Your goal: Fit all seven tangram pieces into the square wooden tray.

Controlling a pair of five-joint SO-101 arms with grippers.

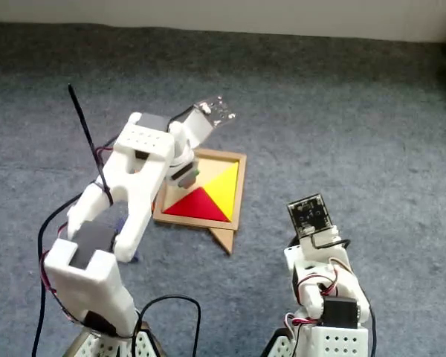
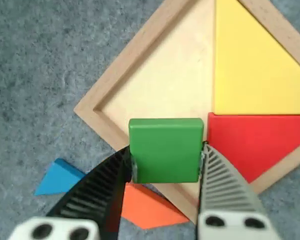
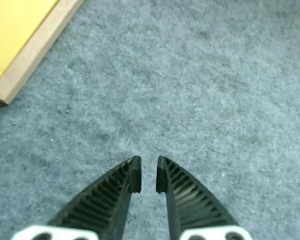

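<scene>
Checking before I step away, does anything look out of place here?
Nothing damaged. The green square block in the left gripper sits partly over the square wooden tray's rim, and an orange parallelogram piece lies outside beside that rim.

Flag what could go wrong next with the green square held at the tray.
The green square, held by the left gripper, overlaps the tray's rim and nearly meets the red triangle; released here, it might land tilted on either. Lowering, the dark finger could catch the rim or nudge the orange piece beside it.
</scene>
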